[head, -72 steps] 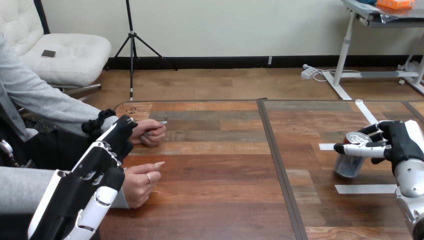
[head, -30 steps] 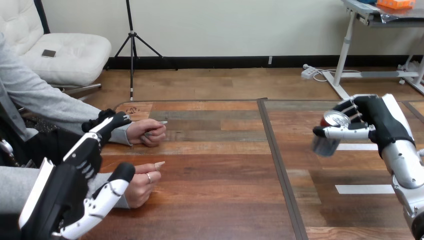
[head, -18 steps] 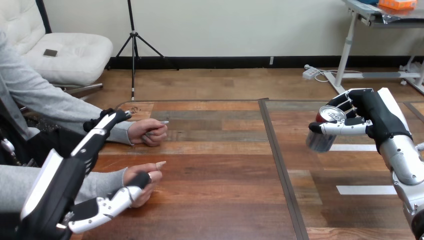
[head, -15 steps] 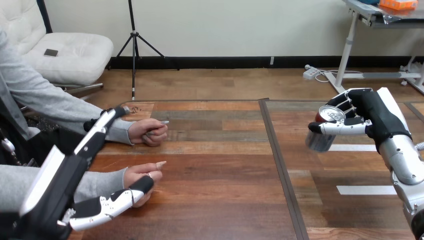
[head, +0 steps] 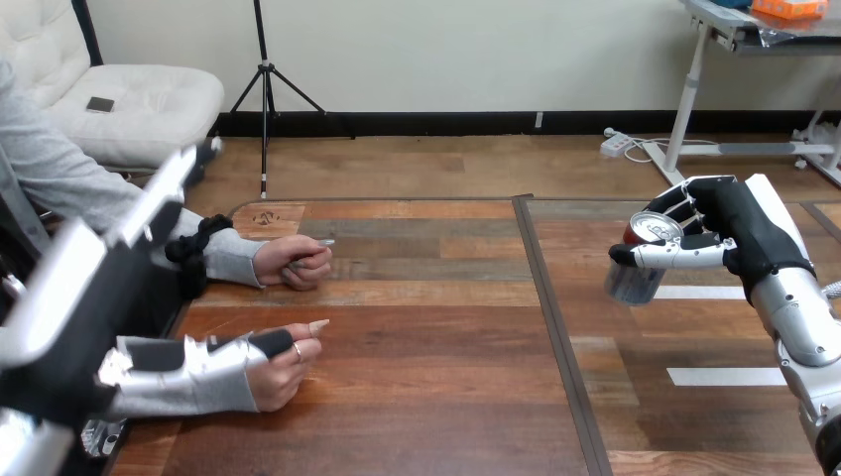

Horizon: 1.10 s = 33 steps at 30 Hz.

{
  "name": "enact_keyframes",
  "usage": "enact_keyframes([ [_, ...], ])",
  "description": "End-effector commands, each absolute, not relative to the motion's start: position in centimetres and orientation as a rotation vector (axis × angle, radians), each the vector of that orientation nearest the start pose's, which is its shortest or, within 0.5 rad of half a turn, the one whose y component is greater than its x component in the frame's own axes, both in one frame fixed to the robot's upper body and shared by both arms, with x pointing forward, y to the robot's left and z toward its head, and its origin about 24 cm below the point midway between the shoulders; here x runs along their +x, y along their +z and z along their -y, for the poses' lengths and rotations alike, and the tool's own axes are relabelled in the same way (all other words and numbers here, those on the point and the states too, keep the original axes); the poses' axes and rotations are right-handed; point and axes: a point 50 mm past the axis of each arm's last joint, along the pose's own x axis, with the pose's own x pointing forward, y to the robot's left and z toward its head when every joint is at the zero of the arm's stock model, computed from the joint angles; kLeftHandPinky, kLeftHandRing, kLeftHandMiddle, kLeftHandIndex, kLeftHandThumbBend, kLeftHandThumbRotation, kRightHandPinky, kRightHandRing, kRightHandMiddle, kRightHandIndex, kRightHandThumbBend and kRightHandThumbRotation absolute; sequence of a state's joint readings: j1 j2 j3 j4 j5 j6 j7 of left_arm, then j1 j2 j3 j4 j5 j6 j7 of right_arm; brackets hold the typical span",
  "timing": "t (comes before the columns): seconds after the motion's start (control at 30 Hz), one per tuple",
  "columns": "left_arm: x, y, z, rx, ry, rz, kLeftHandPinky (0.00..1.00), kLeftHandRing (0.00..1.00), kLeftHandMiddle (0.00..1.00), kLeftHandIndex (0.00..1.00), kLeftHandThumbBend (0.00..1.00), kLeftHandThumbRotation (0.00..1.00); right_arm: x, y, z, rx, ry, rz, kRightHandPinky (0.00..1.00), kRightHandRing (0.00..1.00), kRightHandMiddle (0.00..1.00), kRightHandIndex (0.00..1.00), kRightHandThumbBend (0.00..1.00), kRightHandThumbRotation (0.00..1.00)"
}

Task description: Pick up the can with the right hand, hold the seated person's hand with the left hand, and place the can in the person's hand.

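Note:
A silver can (head: 632, 279) is held tilted above the right half of the table, with my right hand (head: 742, 234) shut on it, thumb across its front. The person's near hand (head: 283, 365) rests as a loose fist on the table at the left. My left hand (head: 109, 260) stands over that arm with its fingers (head: 167, 186) straight and pointing up. Its thumb (head: 203, 351) lies along the top of the grey sleeve, the tip reaching the back of the person's hand. The person's far hand (head: 294, 262) lies on the table empty, with a long silver fingernail.
White tape strips (head: 727, 375) mark the table's right half, below and behind the can. A dark seam (head: 557, 337) runs from front to back between the two table halves. Bare wood lies between the person's hands and the can.
My left hand has turned and swung left, and its thumb now lies on the person's near wrist instead of beside the fist. The right hand with the can has risen and moved left.

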<state>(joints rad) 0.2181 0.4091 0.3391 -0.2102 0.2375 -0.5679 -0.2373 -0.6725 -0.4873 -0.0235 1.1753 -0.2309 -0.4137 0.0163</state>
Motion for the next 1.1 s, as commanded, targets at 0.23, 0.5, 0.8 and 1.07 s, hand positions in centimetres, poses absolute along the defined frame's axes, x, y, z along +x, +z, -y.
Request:
enact_keyframes([
  [0.23, 21.7, 15.0, -25.7, 1.024, -0.155, 0.516, 0.61, 0.79, 0.84, 0.78, 1.0, 0.18, 36.3, 9.6, 26.4, -0.606, -0.036, 0.07, 0.35, 0.37, 0.43, 0.44, 0.86, 0.0],
  [0.5, 22.9, 15.2, -26.0, 1.106, -0.209, 0.477, 0.59, 0.78, 0.82, 0.76, 1.0, 0.16, 36.3, 9.5, 26.3, -0.609, -0.042, 0.058, 0.34, 0.38, 0.43, 0.44, 0.86, 0.0],
  [0.8, 24.0, 14.7, -26.2, 1.181, -0.278, 0.405, 0.61, 0.78, 0.81, 0.76, 1.0, 0.18, 36.3, 9.4, 26.3, -0.605, -0.04, 0.057, 0.34, 0.37, 0.43, 0.44, 0.86, 0.0],
  [1.07, 24.8, 14.3, -26.5, 1.24, -0.348, 0.341, 0.62, 0.77, 0.8, 0.78, 1.0, 0.19, 36.3, 9.5, 26.3, -0.608, -0.04, 0.058, 0.34, 0.38, 0.43, 0.44, 0.85, 0.0],
])
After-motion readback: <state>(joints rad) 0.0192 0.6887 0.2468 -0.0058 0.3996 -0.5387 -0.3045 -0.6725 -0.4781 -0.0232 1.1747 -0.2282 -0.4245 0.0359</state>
